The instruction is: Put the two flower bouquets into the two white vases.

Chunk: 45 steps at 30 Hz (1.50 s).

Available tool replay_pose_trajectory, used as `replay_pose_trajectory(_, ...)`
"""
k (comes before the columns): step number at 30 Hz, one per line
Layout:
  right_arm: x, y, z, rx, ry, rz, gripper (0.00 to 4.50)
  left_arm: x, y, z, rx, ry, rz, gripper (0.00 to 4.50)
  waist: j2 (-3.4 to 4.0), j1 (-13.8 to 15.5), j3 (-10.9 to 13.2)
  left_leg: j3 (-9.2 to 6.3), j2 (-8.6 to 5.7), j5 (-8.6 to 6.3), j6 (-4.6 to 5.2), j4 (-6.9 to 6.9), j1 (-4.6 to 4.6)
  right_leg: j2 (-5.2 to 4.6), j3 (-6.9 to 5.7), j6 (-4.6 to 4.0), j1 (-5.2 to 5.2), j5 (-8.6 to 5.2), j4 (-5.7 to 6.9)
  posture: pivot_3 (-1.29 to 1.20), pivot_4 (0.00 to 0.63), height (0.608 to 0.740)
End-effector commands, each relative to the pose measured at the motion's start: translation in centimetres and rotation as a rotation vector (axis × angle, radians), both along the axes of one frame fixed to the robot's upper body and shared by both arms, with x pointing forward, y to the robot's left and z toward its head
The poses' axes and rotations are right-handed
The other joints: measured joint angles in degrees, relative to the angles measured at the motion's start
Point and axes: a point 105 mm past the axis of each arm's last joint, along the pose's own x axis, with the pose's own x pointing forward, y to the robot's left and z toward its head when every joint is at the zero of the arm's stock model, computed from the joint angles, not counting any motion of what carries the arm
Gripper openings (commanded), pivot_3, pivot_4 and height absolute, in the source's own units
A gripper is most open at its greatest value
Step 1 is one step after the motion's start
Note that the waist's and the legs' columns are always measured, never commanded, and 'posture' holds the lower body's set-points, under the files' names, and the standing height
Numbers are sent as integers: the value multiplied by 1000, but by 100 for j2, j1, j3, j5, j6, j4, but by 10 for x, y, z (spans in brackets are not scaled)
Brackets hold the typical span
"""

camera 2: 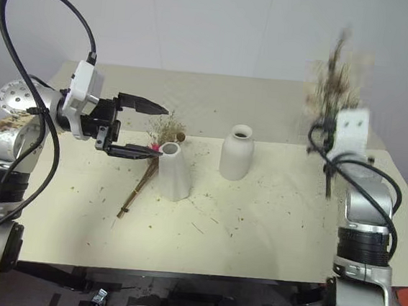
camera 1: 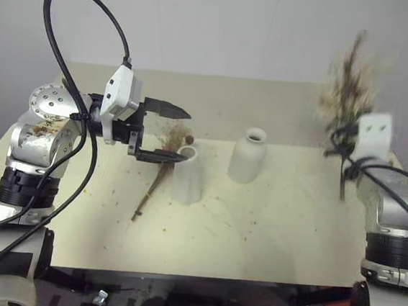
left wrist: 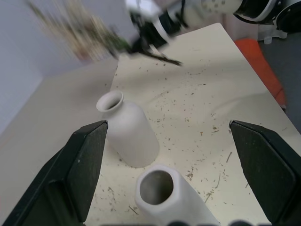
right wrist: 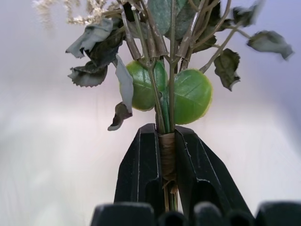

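Note:
The dry tan grass bouquet (camera 1: 161, 165) with its pink daisy (camera 2: 154, 147) lies on the table, leaning against the left side of the tapered cone vase (camera 1: 187, 174). My left gripper (camera 1: 187, 137) is open and hovers level beside that vase's mouth (left wrist: 157, 188), with nothing between its fingers (left wrist: 84, 160). The rounder bottle vase (camera 1: 248, 156) stands to the right. At the table's right, my right gripper (right wrist: 167, 146) is raised and shut on the bound stems of the leafy bouquet (camera 1: 349, 87), which points upward. Green leaves (right wrist: 190, 94) show just above the jaws.
The cream table (camera 1: 283, 233) is strewn with small dry plant bits. A plain wall stands behind the table's far edge. An orange object (left wrist: 258, 66) lies on the floor past the table's right side.

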Motion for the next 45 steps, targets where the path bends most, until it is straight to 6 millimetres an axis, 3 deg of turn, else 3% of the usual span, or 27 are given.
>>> replay_pose_trajectory(1,-19,17,60,99,-292,96,225,0,8,8,-26,-18,48,4500,0,0,0,-1,3,0,0,0,1,3,0,-2,1,1,0,0,150,740)
replay_pose_trajectory(6,-43,47,104,429,-575,413,225,-1,15,5,-53,13,92,4500,2,3,1,-1,6,0,0,2,7,5,1,-12,7,9,-1,0,150,740)
replay_pose_trajectory(8,-45,60,107,410,-587,475,225,-1,18,3,-55,20,107,4500,5,3,2,-2,7,0,0,0,5,6,1,-12,5,10,-2,0,150,740)
replay_pose_trajectory(16,-24,106,85,401,-547,593,225,-1,26,-5,-56,47,188,4500,7,-70,2,0,6,0,0,0,16,9,9,-15,3,11,27,0,150,740)
replay_pose_trajectory(29,6,124,53,403,-464,627,225,-4,26,-5,-81,51,205,4500,8,-75,3,0,8,0,0,0,16,13,12,-16,-1,11,34,0,150,740)
replay_pose_trajectory(37,10,136,40,384,-442,656,225,-5,29,-4,-91,46,219,4500,9,-84,4,1,11,0,0,-2,17,18,15,-16,-4,11,35,0,150,740)
replay_pose_trajectory(45,14,147,8,292,-405,659,225,-5,32,0,-103,32,223,4500,9,-83,4,1,14,0,-1,-2,18,21,17,-16,-4,11,34,0,150,740)
